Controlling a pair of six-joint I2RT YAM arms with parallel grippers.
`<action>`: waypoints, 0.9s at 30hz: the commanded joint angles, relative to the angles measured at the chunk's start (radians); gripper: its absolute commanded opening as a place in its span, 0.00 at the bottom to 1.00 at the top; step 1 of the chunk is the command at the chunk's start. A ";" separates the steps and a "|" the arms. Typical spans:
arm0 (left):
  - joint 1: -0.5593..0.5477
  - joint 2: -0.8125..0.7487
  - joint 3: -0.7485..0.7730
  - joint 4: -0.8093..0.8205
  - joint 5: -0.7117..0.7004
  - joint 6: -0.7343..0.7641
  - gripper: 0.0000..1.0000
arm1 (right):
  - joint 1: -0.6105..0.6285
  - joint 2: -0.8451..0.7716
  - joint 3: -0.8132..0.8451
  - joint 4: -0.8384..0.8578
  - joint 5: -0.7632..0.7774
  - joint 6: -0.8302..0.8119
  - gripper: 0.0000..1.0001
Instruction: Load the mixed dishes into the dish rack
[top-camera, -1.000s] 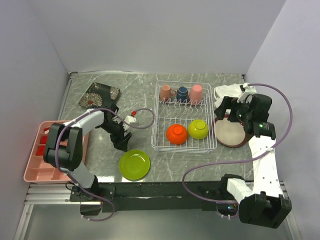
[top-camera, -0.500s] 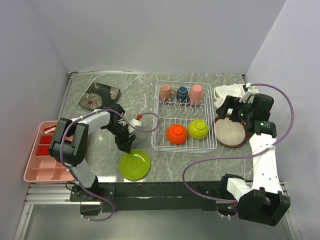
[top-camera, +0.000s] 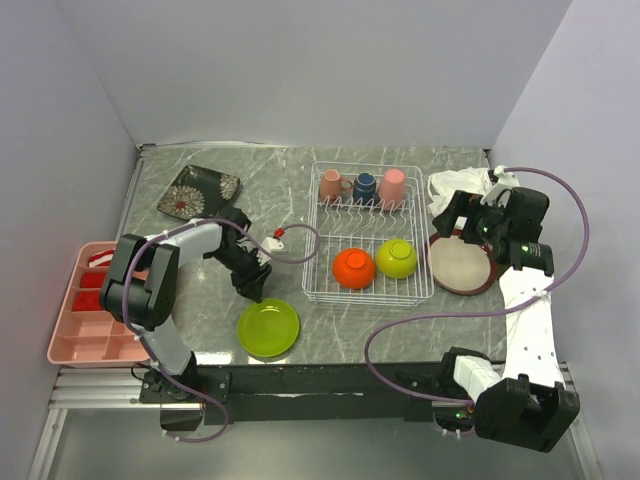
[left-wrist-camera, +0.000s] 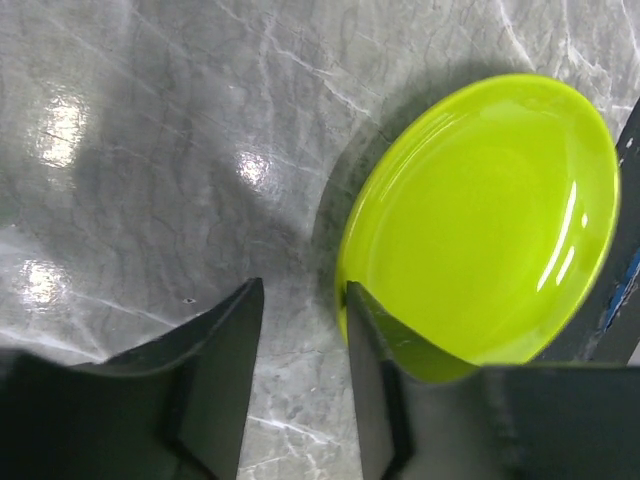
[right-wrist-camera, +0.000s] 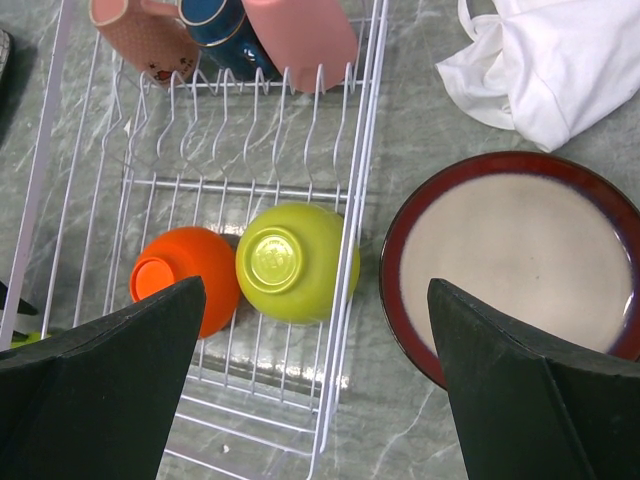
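The lime green plate (top-camera: 268, 328) (left-wrist-camera: 480, 210) lies flat near the table's front edge. My left gripper (top-camera: 252, 292) (left-wrist-camera: 300, 300) is down at its upper-left rim, jaws partly apart; one finger lies over the rim and mostly bare table shows between them. The white dish rack (top-camera: 368, 296) (right-wrist-camera: 350, 160) holds an orange bowl (top-camera: 353, 267), a lime bowl (right-wrist-camera: 295, 262) and three cups (top-camera: 364, 185). The brown plate (top-camera: 460, 268) (right-wrist-camera: 510, 250) lies right of the rack. My right gripper (top-camera: 462, 222) (right-wrist-camera: 312, 290) hovers wide open above the rack's right edge. The black floral plate (top-camera: 198, 190) lies at the back left.
A pink divided tray (top-camera: 70, 345) sits at the left edge beside the left arm. A white rag (top-camera: 455, 185) (right-wrist-camera: 550, 60) is bunched behind the brown plate. Walls close off the back and sides of the table.
My left gripper has moved toward the front onto the lime plate's rim, and its jaws have narrowed. The right gripper has shifted only slightly.
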 joint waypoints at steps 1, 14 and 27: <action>-0.008 0.012 -0.037 0.046 -0.033 -0.028 0.41 | -0.009 0.001 0.013 0.008 -0.013 -0.004 1.00; -0.008 -0.020 -0.021 0.089 -0.055 -0.079 0.01 | -0.009 0.108 0.104 0.035 -0.018 0.032 1.00; -0.003 -0.110 0.155 -0.047 -0.107 -0.080 0.01 | -0.009 0.075 0.094 0.038 -0.038 0.019 1.00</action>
